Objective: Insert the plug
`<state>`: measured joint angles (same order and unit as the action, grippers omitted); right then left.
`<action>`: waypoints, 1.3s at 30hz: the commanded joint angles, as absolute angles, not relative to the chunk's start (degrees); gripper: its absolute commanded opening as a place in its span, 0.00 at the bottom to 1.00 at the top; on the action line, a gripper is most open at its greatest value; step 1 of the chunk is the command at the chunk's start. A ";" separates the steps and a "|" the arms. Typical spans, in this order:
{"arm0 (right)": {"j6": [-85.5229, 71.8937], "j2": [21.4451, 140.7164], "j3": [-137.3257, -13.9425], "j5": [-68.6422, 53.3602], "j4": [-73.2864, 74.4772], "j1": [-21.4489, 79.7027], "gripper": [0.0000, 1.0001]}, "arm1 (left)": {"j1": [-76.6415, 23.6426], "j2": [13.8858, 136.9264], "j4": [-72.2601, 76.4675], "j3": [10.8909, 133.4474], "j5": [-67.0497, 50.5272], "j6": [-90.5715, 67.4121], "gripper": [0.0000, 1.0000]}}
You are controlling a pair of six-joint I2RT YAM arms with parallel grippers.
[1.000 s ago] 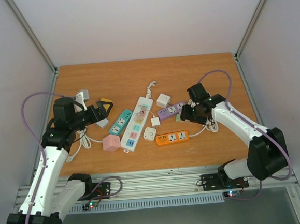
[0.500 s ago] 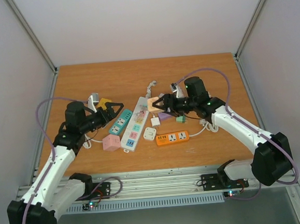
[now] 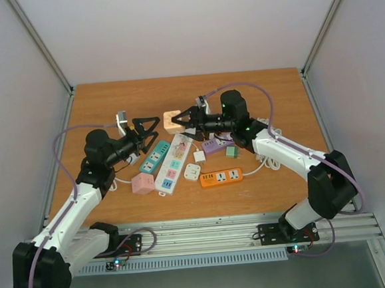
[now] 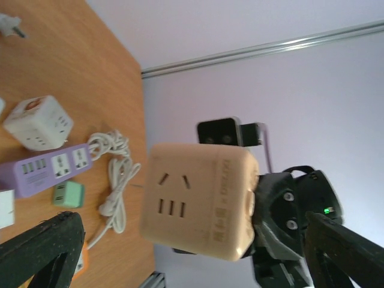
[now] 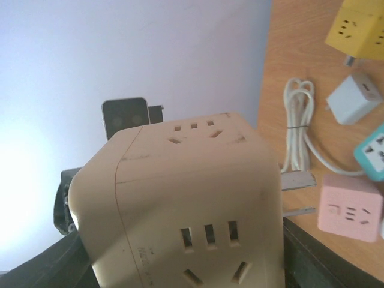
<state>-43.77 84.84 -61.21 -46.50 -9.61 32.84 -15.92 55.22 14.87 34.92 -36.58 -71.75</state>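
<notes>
R gripper (image 3: 184, 120) is closed on a beige plastic cube socket (image 3: 173, 121), its fingers on two opposite faces; the cube hangs in the air, off the brown wooden table (image 3: 109, 97), above and a bit left of the far end of the long white power strip (image 3: 174, 160).

In R wrist view the cube fills most of the frame, w/ socket holes on two faces; two grey metal prongs (image 5: 298, 179) show at its table-side edge; cannot tell if they belong to the cube.

L gripper (image 3: 155, 128) is spread wide and holds nothing; it faces the cube from the left of the white strip's far end, near but not touching. In L wrist view its black fingertips (image 4: 42, 246) stand at the two bottom corners, w/ the cube between and beyond them.

Other things, all placed vs. the white strip:
- teal power strip (image 3: 154, 156): just beside its left edge, approx. parallel;
- pink cube socket (image 3: 143, 183): left of its near end;
- small white square adapter (image 3: 192, 173): just beside its right edge, near end;
- orange power strip (image 3: 220, 177): to the right of the near end, apart;
- purple power strip (image 3: 218, 143): to the right of its middle;
- small green adapter (image 3: 232, 152): further right, just beside the purple one.
</notes>
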 commanded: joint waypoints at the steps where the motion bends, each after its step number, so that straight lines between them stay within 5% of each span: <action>1: -52.77 87.69 -65.37 -49.60 -21.51 33.68 0.54 | -16.60 56.94 23.67 38.78 -38.64 -76.43 0.99; 7: -54.69 89.21 -67.61 -49.34 -23.26 34.14 0.54 | -17.06 58.37 24.41 39.32 -39.31 -78.33 0.98; 24: -57.74 90.53 -67.33 -50.89 -24.60 36.18 0.53 | -17.14 62.25 28.81 39.79 -40.87 -81.45 0.74; 29: -57.33 90.11 -66.56 -51.26 -23.86 36.35 0.54 | -17.22 62.29 28.90 39.78 -40.40 -80.56 0.62; 32: -55.94 89.63 -66.62 -51.97 -22.63 36.32 0.55 | -17.19 61.65 27.49 39.57 -39.23 -78.12 0.46; 35: -52.60 88.56 -66.67 -51.65 -18.16 36.12 0.61 | -17.15 60.47 23.41 39.95 -37.84 -74.73 0.33; 39: -43.52 85.80 -67.23 -49.13 -8.39 35.50 0.83 | -17.14 58.25 15.14 40.46 -34.54 -68.14 0.32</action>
<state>-53.80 89.93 -66.15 -48.66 -18.20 34.89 -17.26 60.40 22.76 38.44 -39.38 -77.36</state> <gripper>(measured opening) 0.747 0.615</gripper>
